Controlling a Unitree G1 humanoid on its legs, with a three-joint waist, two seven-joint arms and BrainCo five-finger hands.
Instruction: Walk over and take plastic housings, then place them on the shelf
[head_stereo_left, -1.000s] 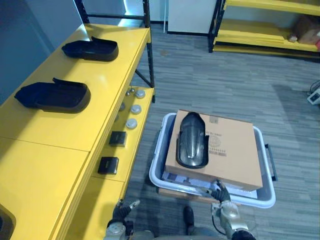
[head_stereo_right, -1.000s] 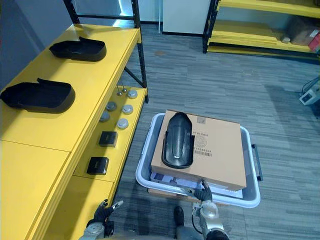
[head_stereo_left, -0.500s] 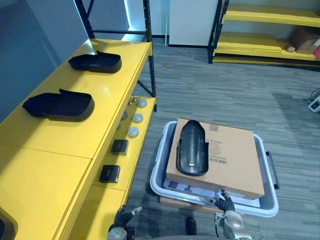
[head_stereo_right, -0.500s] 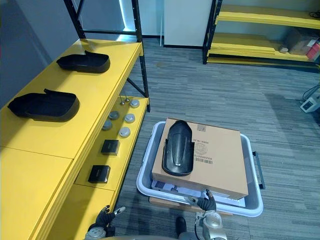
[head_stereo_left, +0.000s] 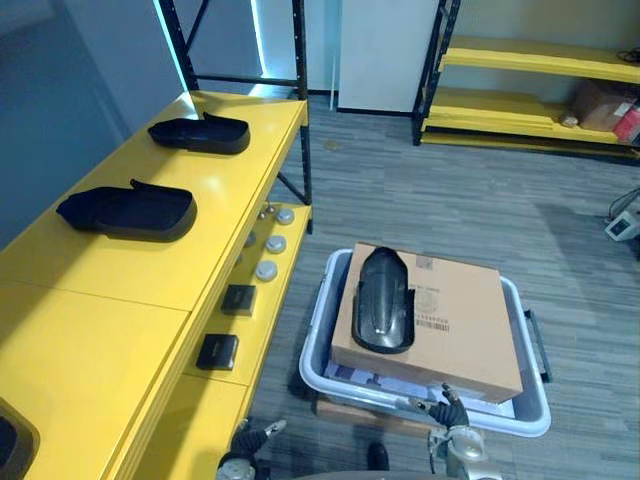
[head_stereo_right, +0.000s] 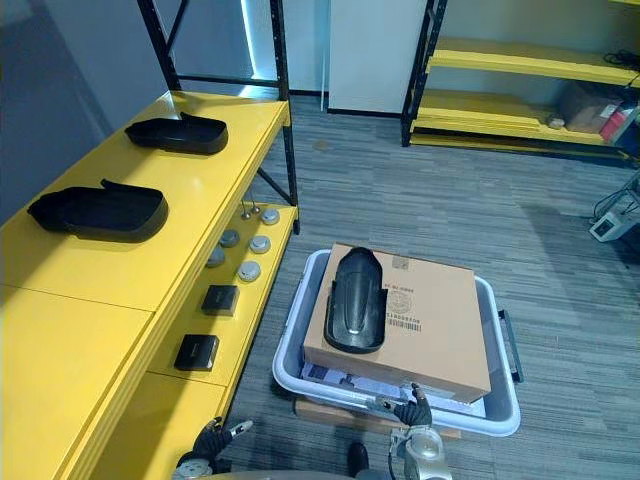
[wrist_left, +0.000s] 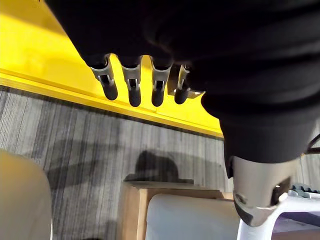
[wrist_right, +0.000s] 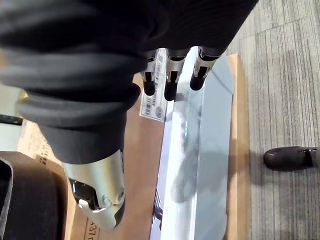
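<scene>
Possibly nudges the glossy black elongated plastic housing (head_stereo_left: 383, 300) off the flat brown cardboard box (head_stereo_left: 465, 325) when reaching in over the box's near edge. Looks smooth and curved, so likely slips from a loose grasp. Could also tilt the box, which seems to rest on loose white paper sheets (head_stereo_left: 355, 377) rather than on anything firm. Risks brushing the long yellow metal shelf (head_stereo_left: 120, 280) on the turn, with its lower tier's edge so near the tub.

Holds nothing in either hand. Shows the left hand (wrist_left: 131, 87) low by the shelf's front edge, fingers straight and relaxed, and the right hand (wrist_right: 170, 82) above the tub's near rim, fingers just as loose.

Finds the pale grey plastic tub (head_stereo_left: 313, 325) carrying the sheets, then the box, then the housing lying lengthwise along the box's left side. Notes a nearer shelf housing (head_stereo_left: 128, 209) and a farther shelf housing (head_stereo_left: 200, 133) already on the shelf's top tier, well apart, both towards its far end.
</scene>
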